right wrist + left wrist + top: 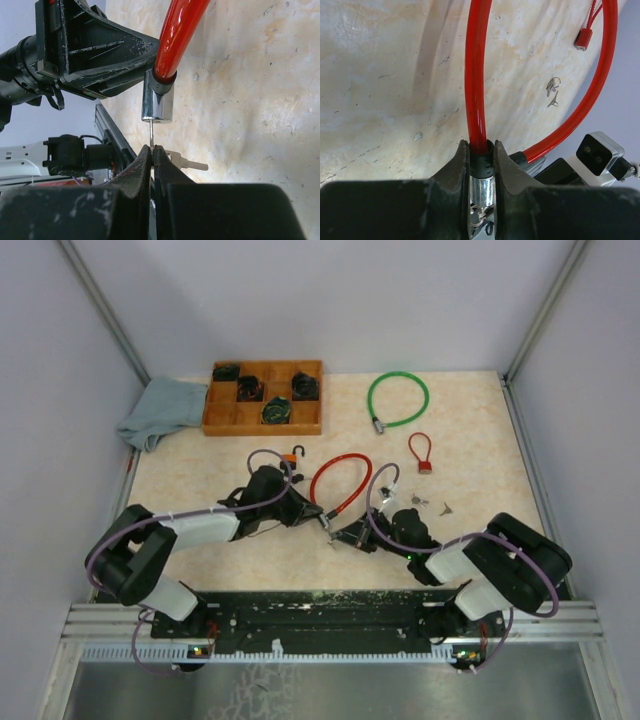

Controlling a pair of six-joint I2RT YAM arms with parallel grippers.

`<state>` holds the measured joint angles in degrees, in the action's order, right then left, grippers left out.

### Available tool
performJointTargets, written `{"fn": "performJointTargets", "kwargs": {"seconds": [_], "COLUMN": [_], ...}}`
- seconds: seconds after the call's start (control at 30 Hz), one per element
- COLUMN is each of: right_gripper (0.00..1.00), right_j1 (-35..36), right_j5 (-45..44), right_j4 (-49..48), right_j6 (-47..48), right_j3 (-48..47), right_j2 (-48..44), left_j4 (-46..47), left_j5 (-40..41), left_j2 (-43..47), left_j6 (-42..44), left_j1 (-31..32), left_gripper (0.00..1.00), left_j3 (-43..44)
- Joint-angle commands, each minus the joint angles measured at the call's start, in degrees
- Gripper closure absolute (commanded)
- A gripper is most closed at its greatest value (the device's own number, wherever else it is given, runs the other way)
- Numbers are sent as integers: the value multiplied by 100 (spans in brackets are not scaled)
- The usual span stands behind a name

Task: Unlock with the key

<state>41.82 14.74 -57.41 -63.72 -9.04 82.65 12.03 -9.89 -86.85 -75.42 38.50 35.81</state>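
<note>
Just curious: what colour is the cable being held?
Red; the cable shows best in the left wrist view.

A robot lab booth: plain white walls, aluminium rail.

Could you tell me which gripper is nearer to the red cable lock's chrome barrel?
Left. The left gripper is clamped around the chrome barrel. The right gripper sits just off its end, pinching the key, whose blade meets the barrel's face.

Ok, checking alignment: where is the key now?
Centre of the right wrist view: the key is pinched in the right gripper, tip at the chrome lock end that the left gripper holds.
</note>
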Motion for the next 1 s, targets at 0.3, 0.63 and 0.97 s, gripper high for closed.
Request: {"fn": "performJointTargets", "kwargs": {"seconds": [0.3,0.63,0.97], "right_gripper": [100,100,100], "right_j1": [-102,-140,-500], "right_j5": [-796,-862,-59], "right_j4": [-641,-492,-407], "right_j6": [-158,299,555], "right_j3": [-331,-735,-1038], "right_j2": [258,331,471], "left_j4": [682,932,1318], "left_j5": [223,243,242], "left_j2": [483,377,440], "left_j6": [-594,-659,-621], "left_j1": [649,968,1107], "left_gripper": [100,100,100], "left_j3": [-261,-295,-629]}}
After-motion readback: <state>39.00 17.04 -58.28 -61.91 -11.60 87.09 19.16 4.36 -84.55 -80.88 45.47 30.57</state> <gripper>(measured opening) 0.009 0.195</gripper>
